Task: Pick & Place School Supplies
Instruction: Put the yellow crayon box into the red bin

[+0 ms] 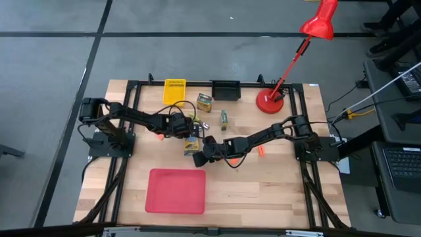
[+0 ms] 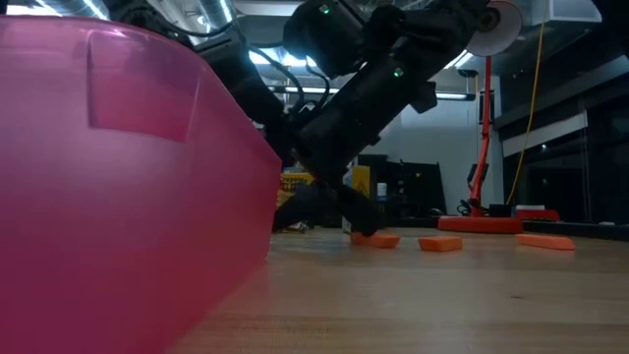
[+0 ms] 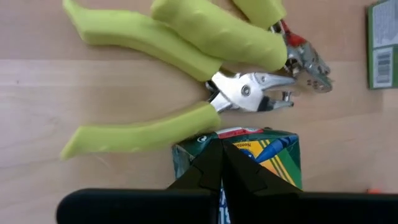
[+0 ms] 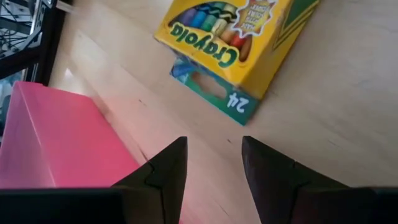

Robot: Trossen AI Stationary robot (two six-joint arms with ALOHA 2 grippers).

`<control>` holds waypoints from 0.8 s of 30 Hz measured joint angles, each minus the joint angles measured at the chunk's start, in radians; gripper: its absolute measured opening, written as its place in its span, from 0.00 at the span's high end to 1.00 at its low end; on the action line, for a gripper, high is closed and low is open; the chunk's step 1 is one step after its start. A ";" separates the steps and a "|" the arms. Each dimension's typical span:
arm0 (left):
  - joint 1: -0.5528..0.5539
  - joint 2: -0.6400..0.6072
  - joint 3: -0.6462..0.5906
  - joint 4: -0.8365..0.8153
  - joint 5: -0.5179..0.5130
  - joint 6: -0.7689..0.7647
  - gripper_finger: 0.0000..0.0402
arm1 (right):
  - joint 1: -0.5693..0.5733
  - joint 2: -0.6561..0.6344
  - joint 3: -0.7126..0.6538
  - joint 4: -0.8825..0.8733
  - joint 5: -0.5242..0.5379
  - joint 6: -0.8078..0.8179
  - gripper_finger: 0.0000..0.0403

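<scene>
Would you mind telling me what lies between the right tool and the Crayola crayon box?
Only bare wooden tabletop separates the open right tool from the Crayola box, seen in the right wrist view.

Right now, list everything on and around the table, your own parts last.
crayon boxes: three seen, green and yellow, table middle and far side
hole punches: at least two, yellow-green handles with metal heads, beside a crayon box
orange pieces: several, orange, scattered mid-table
tray: one, red, near edge
yellow bin: one, far edge
black bin: one, far edge
lamp: one, red, far right corner
left end effector: shut, over a crayon box
right end effector: open, near the same crayon box
</scene>
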 joint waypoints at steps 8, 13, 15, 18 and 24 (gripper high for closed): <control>0.020 0.016 0.002 0.012 0.023 -0.019 0.99 | 0.000 0.000 -0.001 -0.005 0.014 0.011 0.61; 0.020 0.037 0.003 0.046 0.032 -0.046 0.99 | 0.001 0.000 -0.002 -0.007 0.038 0.018 0.61; 0.020 0.040 0.003 0.047 0.038 -0.062 0.99 | 0.001 0.000 -0.002 -0.007 0.045 0.018 0.61; 0.021 0.040 0.003 0.053 0.043 -0.079 0.99 | 0.001 0.001 -0.002 -0.009 0.058 0.019 0.61; 0.022 0.041 0.003 0.064 0.050 -0.088 0.99 | -0.008 0.008 -0.002 -0.007 0.060 0.026 0.61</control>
